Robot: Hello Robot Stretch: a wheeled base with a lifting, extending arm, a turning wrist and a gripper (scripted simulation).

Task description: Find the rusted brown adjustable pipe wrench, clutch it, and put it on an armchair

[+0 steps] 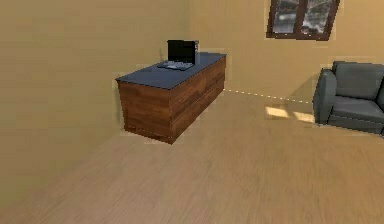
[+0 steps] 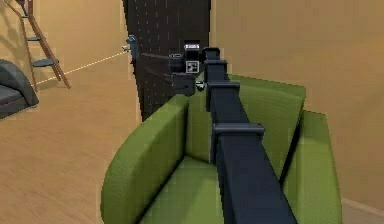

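In the forward view, a wooden desk [image 1: 170,95] with a dark blue top is seen standing along a tan wall [image 1: 60,60], and a black laptop [image 1: 181,53] is set on its far end with the screen raised. A brown-framed window [image 1: 302,18] is placed high on the far wall toward the view's right. Below it, at the right edge, a grey armchair [image 1: 352,95] stands on the wood floor [image 1: 220,170], well apart from the desk. A pale patch of sunlight [image 1: 288,113] is cast on the floor just beside the chair.

In the arm side view, the arm [image 2: 240,150] is seen as a dark square bar reaching out across a green armchair [image 2: 150,160], over its seat and backrest. At the arm's far end two small white squares [image 2: 190,48] with black marks are carried, and the gripper [image 2: 135,47] is stretched from there toward the view's left, in front of a tall dark panel [image 2: 170,25]. A small blob [image 2: 130,43] is made out at the tips of the fingers [image 2: 160,57]; it cannot be told whether this is the pipe wrench, and nothing else in either view can be read as one. Whether the claw is released, clenched or grasping anything cannot be told, since its far end is lost against the panel's edge. A wooden ladder [image 2: 35,45] is leaned at the upper left, and part of a grey armchair [image 2: 10,95] is caught at the left edge below it.
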